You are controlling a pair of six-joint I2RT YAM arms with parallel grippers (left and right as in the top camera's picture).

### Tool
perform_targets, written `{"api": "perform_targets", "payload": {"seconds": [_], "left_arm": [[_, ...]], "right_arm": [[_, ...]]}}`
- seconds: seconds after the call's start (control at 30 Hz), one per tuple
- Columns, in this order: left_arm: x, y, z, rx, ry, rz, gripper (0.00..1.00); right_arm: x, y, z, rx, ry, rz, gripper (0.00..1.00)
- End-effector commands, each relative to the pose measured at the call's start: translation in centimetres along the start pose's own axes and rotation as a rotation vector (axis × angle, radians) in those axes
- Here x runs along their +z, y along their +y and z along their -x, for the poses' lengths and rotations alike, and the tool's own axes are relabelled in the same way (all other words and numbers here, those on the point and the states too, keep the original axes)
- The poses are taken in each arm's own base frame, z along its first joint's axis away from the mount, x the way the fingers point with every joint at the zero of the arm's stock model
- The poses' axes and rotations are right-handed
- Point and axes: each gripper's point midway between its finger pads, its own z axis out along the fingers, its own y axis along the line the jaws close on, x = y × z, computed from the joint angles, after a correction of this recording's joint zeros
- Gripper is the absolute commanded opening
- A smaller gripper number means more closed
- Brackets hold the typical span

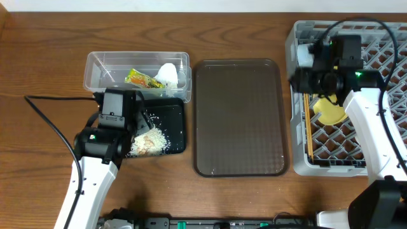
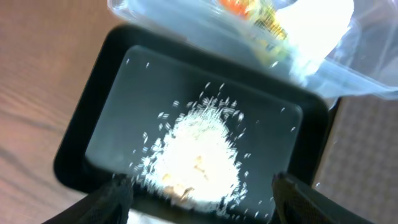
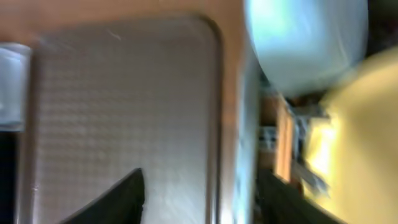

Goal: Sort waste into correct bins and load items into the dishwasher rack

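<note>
The dishwasher rack stands at the right. It holds the yellow plate, the chopsticks and the light blue bowl, which my right arm partly covers. My right gripper hangs open and empty over the rack's left wall. The bowl and plate show beside it. The clear tub holds the wrapper and the paper wad. The rice lies in the black tray. My left gripper is open just above it. The white bowl and cup are out of view.
The large brown serving tray lies between the bins and the rack. A black cable runs over the table at the left. The clear tub's edge overlaps the black tray's far side in the left wrist view.
</note>
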Motion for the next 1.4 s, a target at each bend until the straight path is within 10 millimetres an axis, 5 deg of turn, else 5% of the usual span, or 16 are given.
{"api": "perform_targets", "payload": {"seconds": [0.0, 0.1, 0.2, 0.33, 0.47, 0.77, 0.97, 1.17, 1.37], "left_arm": [[0.0, -0.2, 1.2, 0.066, -0.042, -0.002, 0.75], [0.2, -0.2, 1.1, 0.127, -0.032, 0.004, 0.75], [0.3, 0.5, -1.2, 0.165, 0.070, 0.015, 0.75], [-0.4, 2.5, -4.6, 0.192, 0.215, 0.082, 0.75], [-1.9, 3.6, -5.8, 0.206, 0.244, 0.094, 0.75], [-8.4, 3.5, -4.8, 0.182, -0.097, -0.107, 0.75], [-11.9, 3.8, -3.5, 0.133, -0.311, -0.207, 0.75], [-12.4, 4.1, -3.7, 0.128, -0.328, -0.216, 0.75], [-12.4, 4.1, -3.7, 0.128, -0.328, -0.215, 0.75]], "right_arm": [[-0.8, 3.2, 1.5, -0.113, -0.056, 0.105, 0.61], [0.1, 2.2, 0.4, -0.127, -0.007, 0.045, 0.62], [0.0, 1.2, -1.9, -0.088, 0.090, -0.002, 0.62], [-0.8, 0.1, -4.5, -0.007, 0.190, -0.072, 0.65], [-2.1, 0.2, -6.0, 0.017, 0.228, -0.081, 0.70], [-7.3, 1.4, -7.0, -0.035, -0.073, -0.046, 0.99], [-11.2, -0.4, -8.7, -0.056, -0.313, -0.148, 0.99], [-13.1, -0.6, -11.5, -0.056, -0.339, -0.158, 0.99], [-12.7, -1.1, -14.6, -0.045, -0.229, -0.172, 0.99]]}}
